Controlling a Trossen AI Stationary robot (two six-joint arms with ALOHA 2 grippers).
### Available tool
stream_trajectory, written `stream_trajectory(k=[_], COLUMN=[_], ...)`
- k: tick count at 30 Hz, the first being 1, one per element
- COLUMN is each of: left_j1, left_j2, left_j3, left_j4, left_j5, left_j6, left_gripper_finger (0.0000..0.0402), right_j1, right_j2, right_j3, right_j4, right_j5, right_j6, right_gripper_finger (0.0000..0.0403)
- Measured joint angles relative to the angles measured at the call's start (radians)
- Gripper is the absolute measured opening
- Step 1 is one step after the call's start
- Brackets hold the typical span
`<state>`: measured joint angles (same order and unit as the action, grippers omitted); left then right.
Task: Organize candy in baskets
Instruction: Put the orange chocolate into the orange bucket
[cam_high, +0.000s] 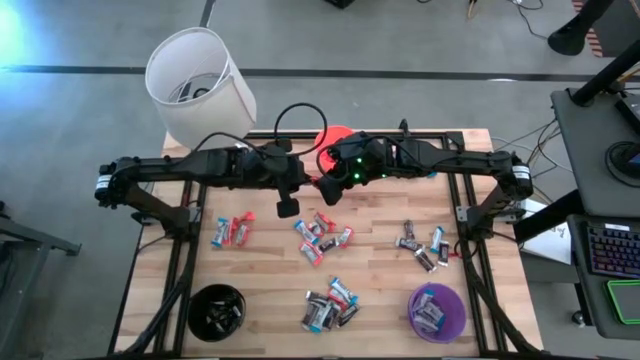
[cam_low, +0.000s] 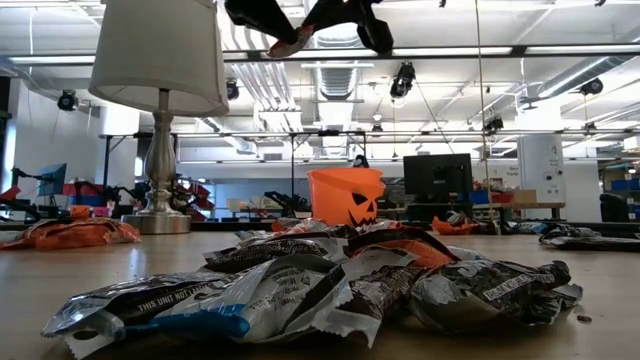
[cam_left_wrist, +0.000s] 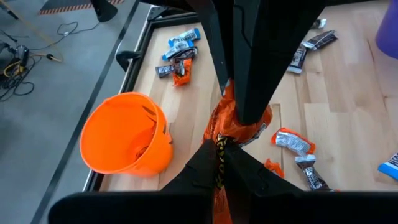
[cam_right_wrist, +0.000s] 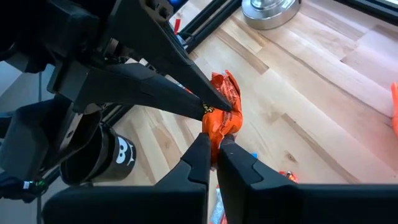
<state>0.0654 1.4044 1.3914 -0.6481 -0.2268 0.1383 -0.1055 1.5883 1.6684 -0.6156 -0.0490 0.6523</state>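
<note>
A crumpled orange-wrapped candy (cam_left_wrist: 241, 124) hangs in the air above the middle of the table, just near of the orange basket (cam_high: 336, 138). My left gripper (cam_left_wrist: 221, 160) and my right gripper (cam_right_wrist: 213, 148) are both shut on it, meeting tip to tip (cam_high: 324, 186). The black basket (cam_high: 217, 312) stands at the near left and the purple basket (cam_high: 437, 312) at the near right, both holding candies. Loose candy lies in piles on the wood (cam_high: 322, 236). My left gripper pinches one end of the orange wrapper (cam_left_wrist: 219, 144) between its two fingertips, slanting down from the table's left. The candy is lifted clear of the table. My right gripper pinches the opposite end of the wrapper (cam_right_wrist: 216, 132) between its two fingertips, slanting down from the table's right, facing the left fingers (cam_right_wrist: 186, 99). The wrapper bunches up between the two grips.
A white lampshade (cam_high: 200, 80) on a silver base (cam_right_wrist: 268, 11) stands at the far left corner. More candy piles lie at the left (cam_high: 232, 232), the right (cam_high: 425, 246) and the near middle (cam_high: 330, 305). Cables run behind the far edge.
</note>
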Motion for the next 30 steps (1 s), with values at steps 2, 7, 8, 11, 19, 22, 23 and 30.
stream_trajectory(k=[2, 7, 8, 11, 19, 22, 23, 30], left_j1=[0.0, 0.0, 0.0, 0.0, 0.0, 0.0, 0.0, 0.0], left_j2=[0.0, 0.0, 0.0, 0.0, -0.001, -0.009, -0.014, -0.045], left_j3=[0.0, 0.0, 0.0, 0.0, 0.0, 0.0, 0.0, 0.0], left_j4=[-0.003, -0.024, -0.029, -0.051, -0.105, -0.124, -0.131, -0.216], left_j5=[0.0, 0.008, 0.009, 0.012, -0.036, -0.092, -0.102, -0.104], left_j6=[0.0, -0.004, -0.008, -0.015, -0.015, -0.015, -0.014, 0.0], left_gripper_finger=[0.0003, 0.0033, 0.0042, 0.0072, 0.0143, 0.0158, 0.0162, 0.0169], right_j1=[0.0, 0.0, 0.0, 0.0, 0.0, 0.0, 0.0, -0.04], right_j2=[0.0, 0.0, 0.0, 0.0, 0.0, 0.0, 0.0, 0.0], right_j3=[0.0, 0.0, 0.0, -0.001, -0.001, -0.001, -0.001, -0.001], right_j4=[0.0, -0.016, -0.017, -0.017, -0.077, -0.111, -0.116, -0.167], right_j5=[0.0, -0.003, -0.004, -0.004, 0.037, 0.055, 0.062, 0.103], right_j6=[-0.009, -0.014, -0.015, -0.016, -0.017, -0.017, -0.017, -0.027], right_gripper_finger=[0.0009, 0.0009, 0.0009, 0.0009, 0.0009, 0.0009, 0.0009, 0.0009])
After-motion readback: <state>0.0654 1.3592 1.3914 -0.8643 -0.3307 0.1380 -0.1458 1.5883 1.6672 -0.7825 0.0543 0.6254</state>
